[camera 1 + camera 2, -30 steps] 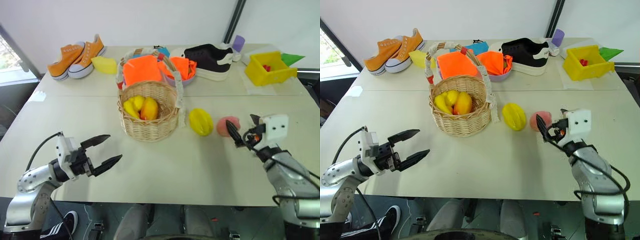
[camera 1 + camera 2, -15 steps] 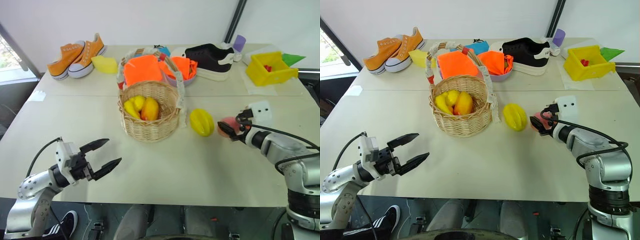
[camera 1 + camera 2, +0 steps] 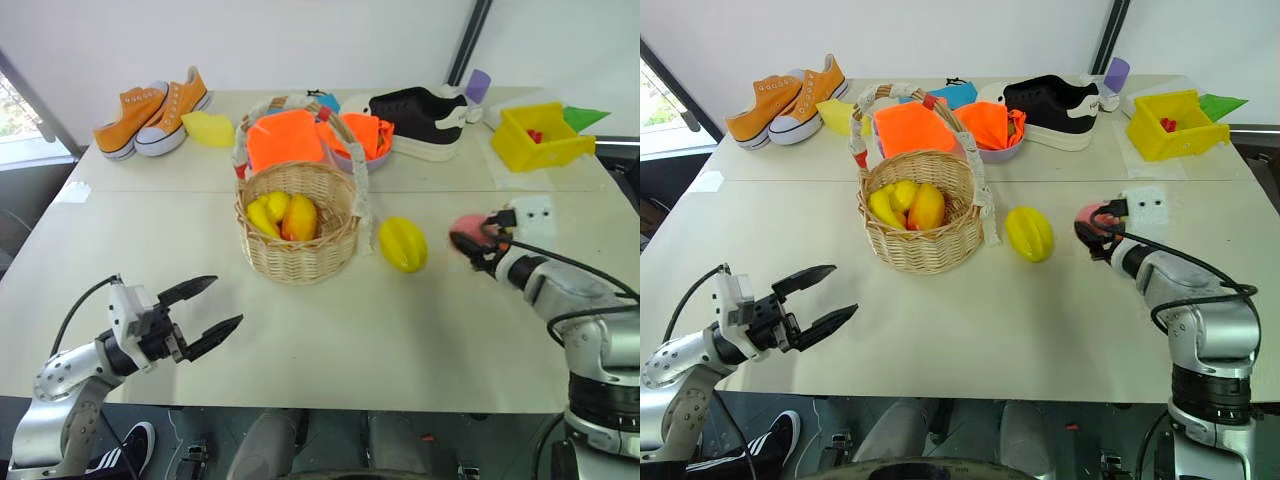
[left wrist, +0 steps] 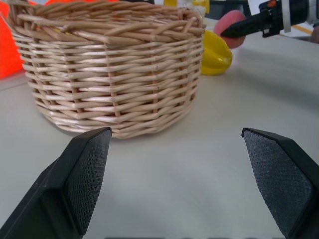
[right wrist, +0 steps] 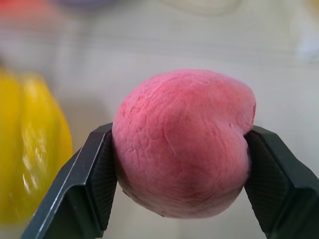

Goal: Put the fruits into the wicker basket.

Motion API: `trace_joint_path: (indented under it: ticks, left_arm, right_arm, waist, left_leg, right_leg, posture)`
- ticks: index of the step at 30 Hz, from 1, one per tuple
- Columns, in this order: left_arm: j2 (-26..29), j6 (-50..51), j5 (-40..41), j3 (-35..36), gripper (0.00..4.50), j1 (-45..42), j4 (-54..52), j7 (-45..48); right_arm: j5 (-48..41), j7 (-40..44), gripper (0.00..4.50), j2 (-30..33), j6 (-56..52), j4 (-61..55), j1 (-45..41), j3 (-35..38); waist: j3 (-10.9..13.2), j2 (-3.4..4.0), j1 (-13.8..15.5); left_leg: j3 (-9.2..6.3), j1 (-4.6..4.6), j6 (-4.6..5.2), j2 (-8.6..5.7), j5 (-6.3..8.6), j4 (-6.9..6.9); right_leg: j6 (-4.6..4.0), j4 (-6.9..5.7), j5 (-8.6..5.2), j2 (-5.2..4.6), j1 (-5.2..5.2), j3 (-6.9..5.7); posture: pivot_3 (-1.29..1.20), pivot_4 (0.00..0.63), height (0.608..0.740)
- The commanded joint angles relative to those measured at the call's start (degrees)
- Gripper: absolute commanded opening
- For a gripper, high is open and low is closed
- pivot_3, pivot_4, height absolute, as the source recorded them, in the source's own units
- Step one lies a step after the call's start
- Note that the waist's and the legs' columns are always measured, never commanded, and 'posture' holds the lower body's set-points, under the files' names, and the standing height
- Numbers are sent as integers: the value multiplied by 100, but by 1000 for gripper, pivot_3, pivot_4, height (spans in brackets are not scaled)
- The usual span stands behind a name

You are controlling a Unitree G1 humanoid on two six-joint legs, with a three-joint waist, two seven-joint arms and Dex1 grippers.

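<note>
Right end effector (image 5: 182, 149) clamped on the peach (image 5: 182, 142), fingers pressed to both its sides, star fruit (image 3: 403, 244) on the table (image 3: 330, 330) between peach and basket (image 3: 297, 222) (yellow fruits inside), left end effector (image 3: 207, 313) spread wide, holding nothing

Right arm reaches forward over the desk (image 3: 300, 330), forearm roughly level, tool pointing forward and slightly down. Right tool (image 5: 180, 149) is clamped on the peach (image 5: 182, 142): both black fingers (image 5: 94, 174) press flat against its sides, peach seated between the pads and off the surface. Left arm sits low at the near edge, elbow bent, wrist turned inward. Left tool (image 3: 208, 306) points level, forward and toward the robot's right, its two fingers (image 4: 84, 169) spread wide apart with nothing between them.
</note>
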State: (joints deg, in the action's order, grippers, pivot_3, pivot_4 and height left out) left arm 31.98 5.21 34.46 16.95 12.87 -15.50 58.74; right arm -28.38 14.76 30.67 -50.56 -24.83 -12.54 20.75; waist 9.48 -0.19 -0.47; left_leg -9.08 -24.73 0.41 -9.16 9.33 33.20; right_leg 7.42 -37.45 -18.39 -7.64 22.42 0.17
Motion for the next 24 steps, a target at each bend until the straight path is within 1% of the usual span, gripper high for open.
trace_joint_path:
  ticks: [1,3,4,7,10,14,16,18,20,22,24]
  left_arm:
    - [-13,-109,158,228,4500,-68,90,-10]
    - [-13,-118,165,256,4500,-96,177,14]
    - [-10,-114,179,263,4500,-115,204,20]
    - [2,-164,164,272,4500,-256,269,-18]
    - [0,-232,102,252,4500,-378,331,-45]
    - [20,-323,39,304,4500,-399,348,-44]
    - [48,-309,87,311,4500,-357,353,34]
    - [90,-168,238,278,4500,-274,225,139]
    - [98,-166,235,214,4500,-229,135,190]
    - [121,-116,255,112,4500,-149,-37,274]
    - [171,49,363,65,4500,-50,-290,316]
  right_arm:
    - [-739,765,2921,-288,775,-1165,401,125]
    - [-1149,1279,2921,-249,911,-1819,603,-242]
    - [-1174,1443,2921,-172,993,-1997,622,-434]
    - [-1140,1895,2921,176,982,-2036,481,-1017]
    - [-1022,2098,2921,364,916,-1765,96,-1612]
    - [-954,2064,2921,34,782,-1200,-929,-2323]
    - [-705,2060,2921,-246,927,-833,-1362,-2721]
    - [-187,1975,2921,-656,1332,-202,-1896,-3145]
    - [-30,2073,2921,-941,1509,167,-2236,-3359]
    - [171,1919,2921,-1292,1637,573,-2578,-3448]
    - [396,1829,2921,-1515,1683,945,-2923,-3535]
  waist:
    - [-1,0,-5]
    - [1,3,-24]
    - [1,3,-43]
    - [-2,-2,-26]
    - [-4,-12,-20]
    - [-4,-15,-50]
    - [-5,-19,-30]
    - [-5,-19,-44]
    - [-5,-19,-43]
    - [-4,-19,-38]
    - [-5,-19,-34]
  left_leg:
    - [-3,0,0,1,0,-1]
    - [-5,0,0,2,0,-1]
    - [-5,0,0,3,0,-1]
    - [-5,1,-1,3,1,5]
    - [-4,2,-13,2,8,14]
    - [-1,2,-12,3,7,13]
    - [-4,2,-3,4,2,6]
    - [-6,2,-2,4,1,1]
    - [-6,2,-1,4,1,-1]
    - [-6,2,-1,4,0,0]
    - [-7,2,-2,3,0,0]
  right_leg:
    - [2,0,1,1,0,-3]
    - [2,-1,1,3,0,-4]
    - [1,-1,1,3,0,-4]
    - [-13,-1,-2,5,-1,-3]
    - [-18,6,0,4,-8,-4]
    - [-18,6,1,3,-3,-2]
    - [-18,6,1,4,-1,-4]
    - [-16,6,2,4,2,-5]
    - [-7,5,7,6,4,-5]
    - [-4,4,9,7,5,-5]
    - [-4,3,10,9,5,-5]
  posture:
    - [0,150,740]
    - [0,150,740]
    - [0,150,740]
    - [0,150,740]
    - [0,150,740]
    - [0,150,740]
    - [0,150,740]
    - [0,150,740]
    - [0,150,740]
    - [0,150,740]
    - [0,150,740]
